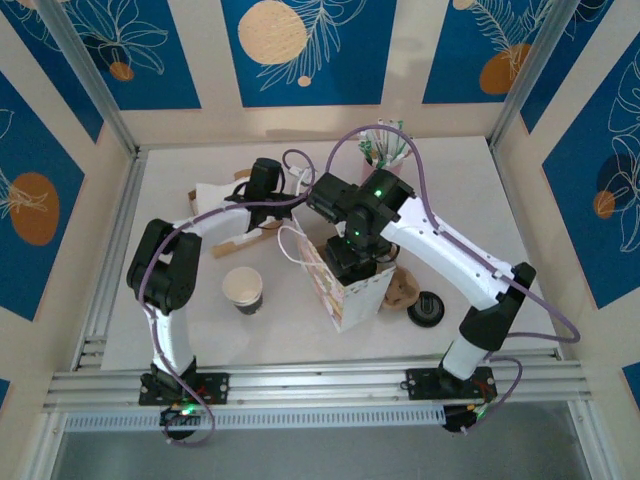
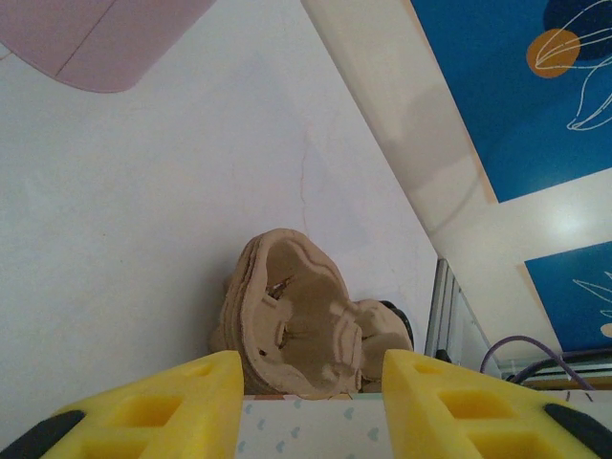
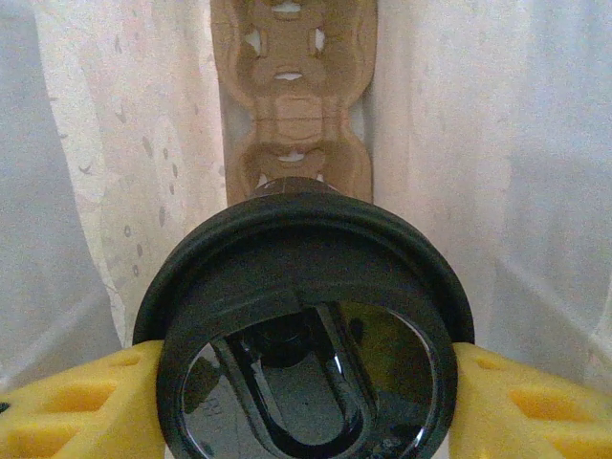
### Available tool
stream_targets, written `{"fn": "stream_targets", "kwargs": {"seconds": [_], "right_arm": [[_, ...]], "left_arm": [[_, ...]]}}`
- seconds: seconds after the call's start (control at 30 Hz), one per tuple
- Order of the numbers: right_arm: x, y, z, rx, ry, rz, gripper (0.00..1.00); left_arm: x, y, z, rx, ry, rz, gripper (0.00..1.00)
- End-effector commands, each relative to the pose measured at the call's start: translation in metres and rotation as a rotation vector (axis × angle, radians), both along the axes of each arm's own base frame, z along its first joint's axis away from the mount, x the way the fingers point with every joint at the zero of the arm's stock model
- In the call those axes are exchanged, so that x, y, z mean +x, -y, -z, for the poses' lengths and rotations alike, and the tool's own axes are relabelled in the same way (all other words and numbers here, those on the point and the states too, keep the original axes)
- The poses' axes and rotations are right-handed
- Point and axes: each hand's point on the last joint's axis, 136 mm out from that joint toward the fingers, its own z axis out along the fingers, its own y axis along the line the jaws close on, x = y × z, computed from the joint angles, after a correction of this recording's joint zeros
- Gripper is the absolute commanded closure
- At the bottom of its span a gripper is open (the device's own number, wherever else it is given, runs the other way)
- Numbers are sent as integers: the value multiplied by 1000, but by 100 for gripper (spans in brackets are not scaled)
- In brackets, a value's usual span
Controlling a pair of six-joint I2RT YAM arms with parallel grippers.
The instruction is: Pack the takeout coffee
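Takeout coffee [image 3: 304, 325] sits inside the white paper bag [image 3: 115, 143], lid up, above the cardboard cup carrier [image 3: 295, 124] at the bag's bottom. It's prob. meant for a carrier well, so it travels upright. R gripper [image 3: 306, 387] is clamped on the cup, one finger each side just under the lid. L gripper [image 2: 311, 387]: fingers apart w/ the bag rim between them. Can't tell if they press it; likely steadying the mouth. Spare carriers [image 2: 287, 316] lie on the table beyond.
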Motion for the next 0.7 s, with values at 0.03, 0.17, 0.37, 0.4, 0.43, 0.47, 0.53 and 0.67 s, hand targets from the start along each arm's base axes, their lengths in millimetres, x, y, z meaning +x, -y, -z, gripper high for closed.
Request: {"fn": "stream_targets", "kwargs": {"seconds": [0.03, 0.17, 0.37, 0.4, 0.43, 0.47, 0.53, 0.67], "right_arm": [[-24, 27, 11, -146, -135, -15, 40], [-24, 25, 14, -159, -142, -22, 40], [-22, 26, 19, -177, -151, -25, 41], [-22, 26, 20, -182, -155, -25, 41], [-22, 26, 21, -187, -157, -24, 41], [-22, 27, 23, -191, -161, -23, 41], [-22, 28, 25, -204, -167, -24, 41], [-20, 29, 31, -228, -176, -20, 41]], "left_arm": [[-3, 6, -3, -13, 25, 29, 57], [-2, 7, -2, -12, 25, 29, 57], [-1, 8, 0, -10, 20, 29, 57], [-1, 7, 0, -11, 20, 28, 57], [-1, 7, 0, -10, 21, 29, 57], [-1, 8, 0, -11, 22, 30, 57], [-1, 7, 0, -10, 21, 29, 57], [0, 8, -2, -10, 23, 28, 57]]}}
